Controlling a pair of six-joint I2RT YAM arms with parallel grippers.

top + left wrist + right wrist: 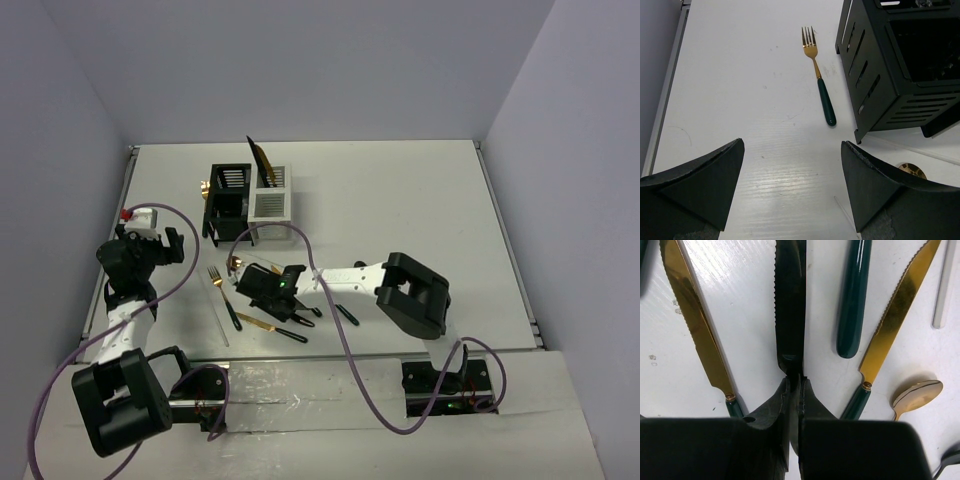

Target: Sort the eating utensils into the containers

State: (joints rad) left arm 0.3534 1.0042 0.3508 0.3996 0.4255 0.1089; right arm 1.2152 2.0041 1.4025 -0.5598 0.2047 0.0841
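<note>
The black caddy [228, 200] and white caddy [272, 194] stand joined at the table's [420, 200] far middle; a gold knife [262, 162] and a black knife lean upright in the white one. The right gripper [795, 382] is clamped on a black knife [790, 300] among loose utensils. The left gripper [792, 165] gapes wide, holding nothing, near a gold fork [818, 75].

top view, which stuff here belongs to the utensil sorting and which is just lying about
Belongs to the job:
gold fork
black knife in right end effector
gold knives
black caddy
white caddy

Lying about:
clear stick
purple cables
</note>
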